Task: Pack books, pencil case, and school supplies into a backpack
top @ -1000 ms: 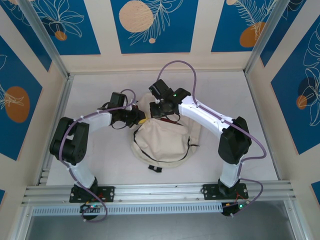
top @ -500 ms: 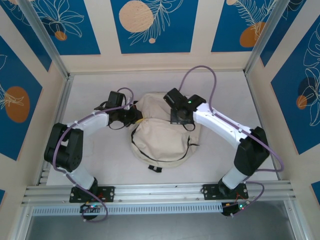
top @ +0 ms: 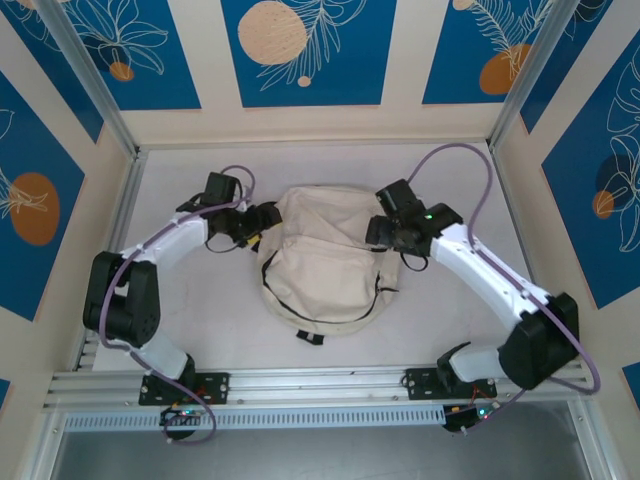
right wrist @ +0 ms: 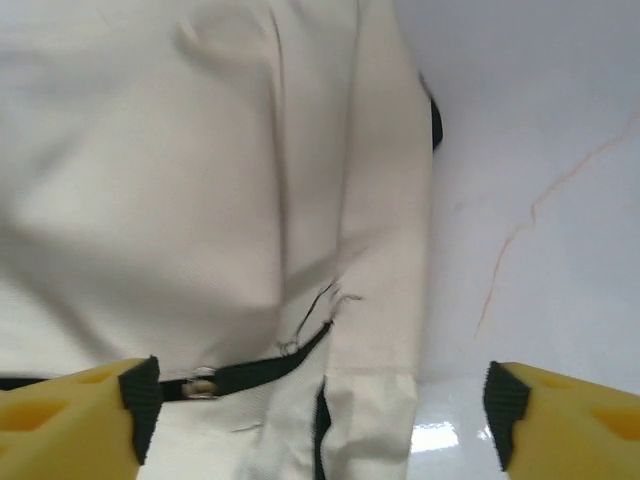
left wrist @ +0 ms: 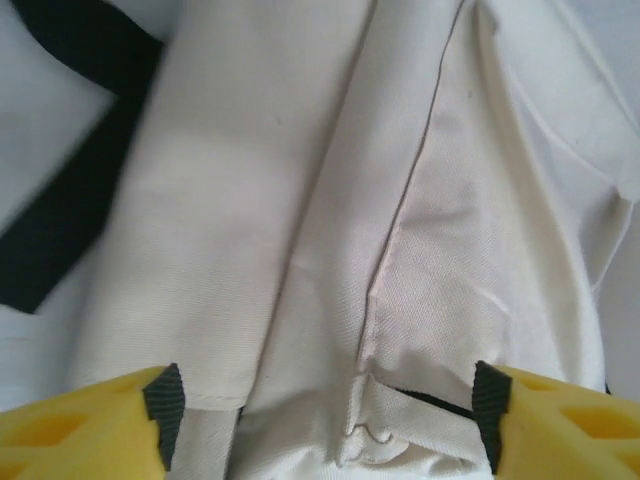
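The right gripper (top: 384, 232) has left the top of the backpack (top: 320, 275), whose right edge now lies just before the opened jaws. The left gripper (top: 262, 222) drew back a little and opened too, and the backpack between them spread flat.

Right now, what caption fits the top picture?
Left fingers and right fingers, both open, flank the cream backpack on the white table.

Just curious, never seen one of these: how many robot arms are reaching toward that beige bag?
2. The left arm ends at the upper left edge of the backpack; the right arm ends at its upper right edge. No others seem hidden.
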Robot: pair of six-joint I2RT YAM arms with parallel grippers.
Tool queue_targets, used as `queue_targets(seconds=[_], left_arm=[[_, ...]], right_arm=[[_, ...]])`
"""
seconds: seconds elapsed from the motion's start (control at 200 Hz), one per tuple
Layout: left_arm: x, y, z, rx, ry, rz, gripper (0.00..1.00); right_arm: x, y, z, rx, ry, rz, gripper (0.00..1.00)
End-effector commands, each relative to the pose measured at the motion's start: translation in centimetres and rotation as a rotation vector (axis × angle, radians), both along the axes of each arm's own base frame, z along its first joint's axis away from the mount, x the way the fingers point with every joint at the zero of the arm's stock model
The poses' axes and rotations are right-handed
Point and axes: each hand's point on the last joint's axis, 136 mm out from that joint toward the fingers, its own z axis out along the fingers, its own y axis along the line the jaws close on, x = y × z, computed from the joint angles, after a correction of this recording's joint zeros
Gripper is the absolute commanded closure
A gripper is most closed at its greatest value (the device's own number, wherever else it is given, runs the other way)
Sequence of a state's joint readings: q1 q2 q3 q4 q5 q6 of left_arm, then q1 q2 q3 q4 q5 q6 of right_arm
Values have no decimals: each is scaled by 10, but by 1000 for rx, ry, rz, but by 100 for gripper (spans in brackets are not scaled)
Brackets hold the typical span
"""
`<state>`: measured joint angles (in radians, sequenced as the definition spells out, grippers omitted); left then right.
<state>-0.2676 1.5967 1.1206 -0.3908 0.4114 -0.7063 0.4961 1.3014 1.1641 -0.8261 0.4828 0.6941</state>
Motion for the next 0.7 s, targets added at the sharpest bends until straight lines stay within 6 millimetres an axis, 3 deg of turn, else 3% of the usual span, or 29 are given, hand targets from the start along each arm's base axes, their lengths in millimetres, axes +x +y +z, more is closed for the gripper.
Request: queue_targets(seconds=[0.0,0.055,0.155,0.225,0.32,0.475,0.695], left_arm=[[7,54,42,199,-115,113,9],[8,83,54,302,-164,186,0],[3,142,69,507,-256,353,0],[-6,180,74,636,-314,463,0],[-20,216,76,794,-391,572,0],[-27,237,57,968,-481,561,0],[-15,229,12,986,-499,394,0]], right_arm=[[24,-20,53,-27,-246,14,1],[33,-40,67,-108,-333,-23,1],[42,-77,79,-213,-421,-97,1],[46,-100,72,-220,-452,-150,1],[49,-128,48,-219,-458,-206,1],[59,-149,-1,-229,-480,-187,1],[66,-139,-49,-225,-520,-99,1]])
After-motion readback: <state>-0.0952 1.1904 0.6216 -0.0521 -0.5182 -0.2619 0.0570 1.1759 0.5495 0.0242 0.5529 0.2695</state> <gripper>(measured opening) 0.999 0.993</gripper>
